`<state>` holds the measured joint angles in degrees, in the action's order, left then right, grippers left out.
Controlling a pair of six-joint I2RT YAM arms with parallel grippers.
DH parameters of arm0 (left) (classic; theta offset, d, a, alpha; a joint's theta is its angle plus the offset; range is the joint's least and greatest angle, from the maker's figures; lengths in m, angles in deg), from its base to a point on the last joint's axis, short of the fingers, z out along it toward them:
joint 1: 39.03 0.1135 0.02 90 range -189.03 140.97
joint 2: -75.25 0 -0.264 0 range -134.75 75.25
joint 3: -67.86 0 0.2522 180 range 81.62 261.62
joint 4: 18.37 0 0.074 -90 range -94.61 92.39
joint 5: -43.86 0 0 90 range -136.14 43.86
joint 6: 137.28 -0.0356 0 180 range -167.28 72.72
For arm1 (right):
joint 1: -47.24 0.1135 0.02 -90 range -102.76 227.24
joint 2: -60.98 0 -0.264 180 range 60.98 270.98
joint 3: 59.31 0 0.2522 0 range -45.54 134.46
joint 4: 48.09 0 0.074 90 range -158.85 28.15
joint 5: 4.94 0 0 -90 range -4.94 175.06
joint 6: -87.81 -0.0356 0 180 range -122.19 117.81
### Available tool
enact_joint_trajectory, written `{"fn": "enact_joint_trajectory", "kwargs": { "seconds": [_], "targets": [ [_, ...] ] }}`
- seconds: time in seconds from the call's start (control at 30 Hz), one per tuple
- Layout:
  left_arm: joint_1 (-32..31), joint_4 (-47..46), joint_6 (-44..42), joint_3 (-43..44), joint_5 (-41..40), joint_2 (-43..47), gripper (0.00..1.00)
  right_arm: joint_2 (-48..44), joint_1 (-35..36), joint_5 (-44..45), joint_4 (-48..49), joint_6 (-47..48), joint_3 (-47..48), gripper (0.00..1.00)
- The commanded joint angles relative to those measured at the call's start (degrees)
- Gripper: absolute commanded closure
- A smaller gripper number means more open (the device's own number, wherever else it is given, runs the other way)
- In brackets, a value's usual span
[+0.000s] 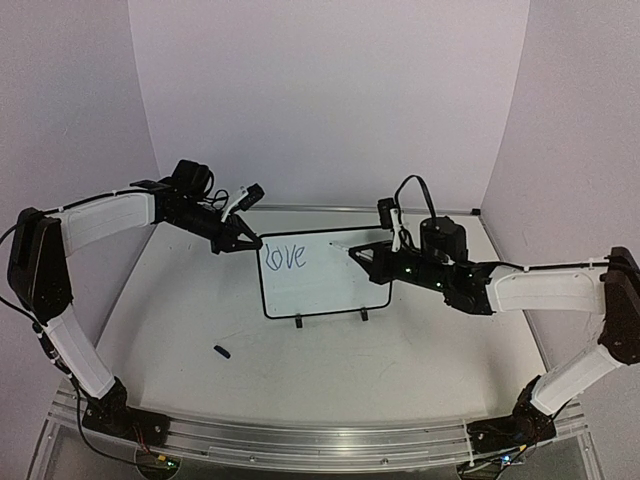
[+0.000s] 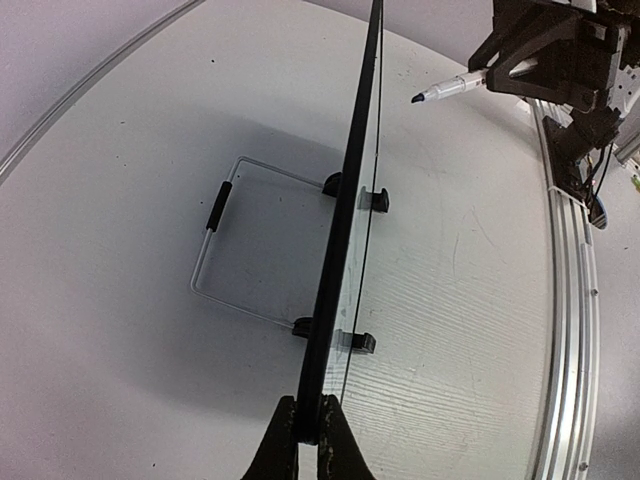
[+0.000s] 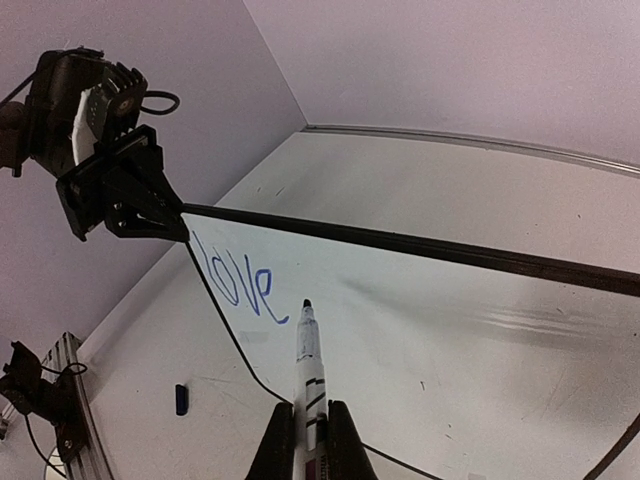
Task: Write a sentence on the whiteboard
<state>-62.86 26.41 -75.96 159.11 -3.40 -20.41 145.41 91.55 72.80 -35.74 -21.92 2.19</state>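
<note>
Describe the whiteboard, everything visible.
The whiteboard is a small glossy white panel in a thin black round-cornered frame, standing on two black feet on the table. Blue handwriting "love" sits top left. Fingers of the left gripper clamp its top-left corner. The marker in the right gripper points at it, tip apart.

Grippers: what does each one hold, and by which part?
The left gripper clamps the whiteboard at a top corner; the right gripper holds the marker by its rear barrel.

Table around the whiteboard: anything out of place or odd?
Only a small dark cap-like piece lying loose on the table, in front of the whiteboard and off to its left. Nothing spilled or damaged.
</note>
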Motion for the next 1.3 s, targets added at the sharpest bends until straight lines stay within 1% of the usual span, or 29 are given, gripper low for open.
{"fn": "enact_joint_trajectory", "kwargs": {
  "seconds": [0.0, 0.53, 0.73, 0.97, 1.27],
  "targets": [
    [0.5, -0.4, -1.8, -0.2, -4.6, 1.1, 1.0, 1.9, -0.2, 1.1, 2.0, -0.5, 3.7, 1.0],
    [0.4, -0.4, -1.7, -0.1, -4.3, 1.2, 1.0, 6.2, -0.2, 5.8, 1.7, -2.1, 6.1, 1.0],
    [0.4, -0.4, -1.7, -0.1, -4.3, 1.2, 1.0, 6.6, -0.2, 5.2, 0.7, -2.2, 4.3, 1.0],
    [0.5, -0.4, -1.9, 0.0, -4.3, 1.4, 1.0, 8.6, -0.2, 2.4, 0.6, -3.8, 1.4, 1.0],
    [0.5, -0.4, -1.8, 0.0, -4.2, 1.5, 1.0, 8.4, -0.2, 2.2, 1.0, -4.1, 1.7, 1.0]
  ]
}}
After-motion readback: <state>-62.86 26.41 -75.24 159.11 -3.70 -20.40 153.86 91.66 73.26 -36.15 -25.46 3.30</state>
